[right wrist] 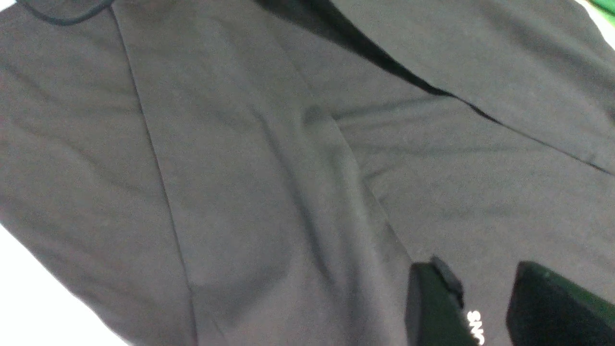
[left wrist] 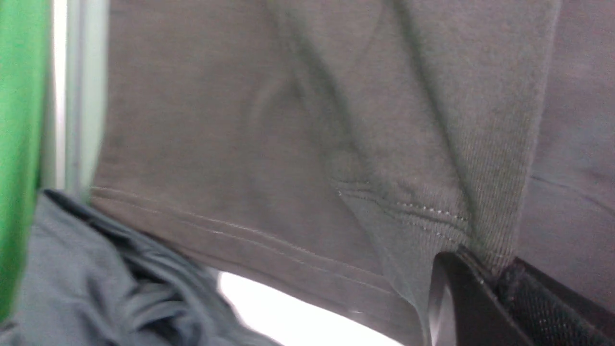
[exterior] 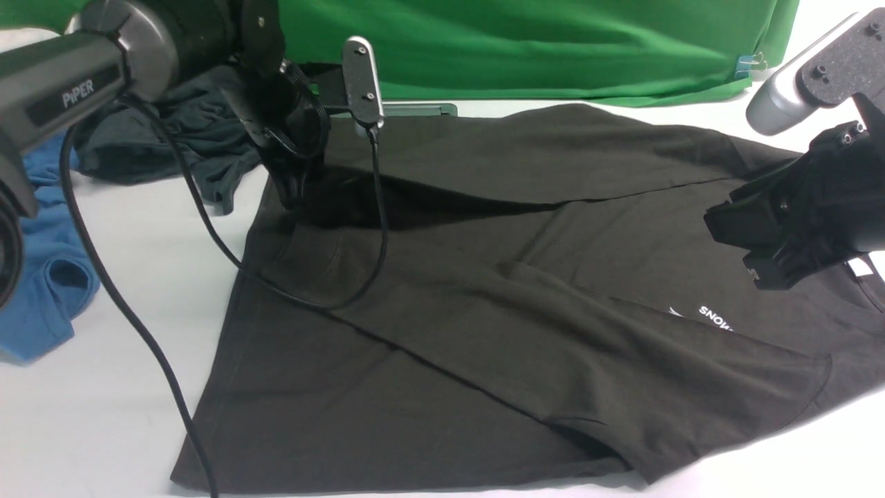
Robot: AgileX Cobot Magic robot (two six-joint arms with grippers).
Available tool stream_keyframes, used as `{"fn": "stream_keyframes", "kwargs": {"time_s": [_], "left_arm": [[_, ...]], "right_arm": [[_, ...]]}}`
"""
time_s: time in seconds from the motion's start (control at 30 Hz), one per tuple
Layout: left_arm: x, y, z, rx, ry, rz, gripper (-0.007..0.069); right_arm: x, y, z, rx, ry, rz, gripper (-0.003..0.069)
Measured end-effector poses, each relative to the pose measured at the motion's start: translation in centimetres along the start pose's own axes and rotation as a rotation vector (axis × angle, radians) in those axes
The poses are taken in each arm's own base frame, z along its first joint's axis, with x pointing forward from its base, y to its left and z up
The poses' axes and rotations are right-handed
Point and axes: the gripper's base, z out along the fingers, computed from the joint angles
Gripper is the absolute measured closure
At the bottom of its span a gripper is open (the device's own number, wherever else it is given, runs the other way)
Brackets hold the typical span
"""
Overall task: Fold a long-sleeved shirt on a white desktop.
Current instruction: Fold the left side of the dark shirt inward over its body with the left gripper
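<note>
The black long-sleeved shirt (exterior: 484,332) lies spread on the white desktop (exterior: 104,415), its white "SNOW" print (exterior: 715,318) towards the right. One sleeve lies diagonally across the body; the far sleeve is drawn over to the left. My left gripper (exterior: 294,194) is shut on that sleeve's ribbed cuff (left wrist: 499,192), just above the shirt's hem (left wrist: 240,235); in the left wrist view the left gripper (left wrist: 486,262) pinches the fabric. My right gripper (exterior: 736,249) hovers open over the chest. In the right wrist view the right gripper (right wrist: 480,283) holds nothing, the print (right wrist: 474,327) showing between its fingers.
A dark grey garment (exterior: 187,138) is heaped at the back left, beside a blue shirt (exterior: 48,277) at the left edge. A green backdrop (exterior: 518,41) hangs behind. A grey metal plate (exterior: 422,108) shows past the shirt. My left arm's cable (exterior: 207,228) droops onto the shirt.
</note>
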Motion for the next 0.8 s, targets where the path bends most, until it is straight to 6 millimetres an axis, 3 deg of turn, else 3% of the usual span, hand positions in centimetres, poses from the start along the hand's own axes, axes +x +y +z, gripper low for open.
{"fn": "stream_keyframes", "kwargs": {"time_s": [0.27, 0.5, 0.6, 0.7, 0.8], "left_arm": [[1.5, -3.4, 1.6, 0.09, 0.092, 0.051, 0.0588], [1.9, -4.4, 1.6, 0.05, 0.07, 0.057, 0.0532], [1.8, -4.7, 1.6, 0.063, 0.06, 0.017, 0.0435], [1.6, -5.0, 0.9, 0.096, 0.034, -0.095, 0.0242], [1.6, -5.4, -0.7, 0.138, 0.031, -0.189, 0.0097]], "right_arm": [[0.1, 0.1, 0.0, -0.007, 0.011, 0.001, 0.0438], [0.1, 0.1, 0.0, -0.01, 0.01, 0.012, 0.0438], [0.1, 0.1, 0.0, -0.012, 0.01, 0.014, 0.0438], [0.2, 0.2, 0.0, -0.023, 0.026, 0.015, 0.0438], [0.5, 0.4, 0.0, -0.038, 0.052, 0.014, 0.0438]]}}
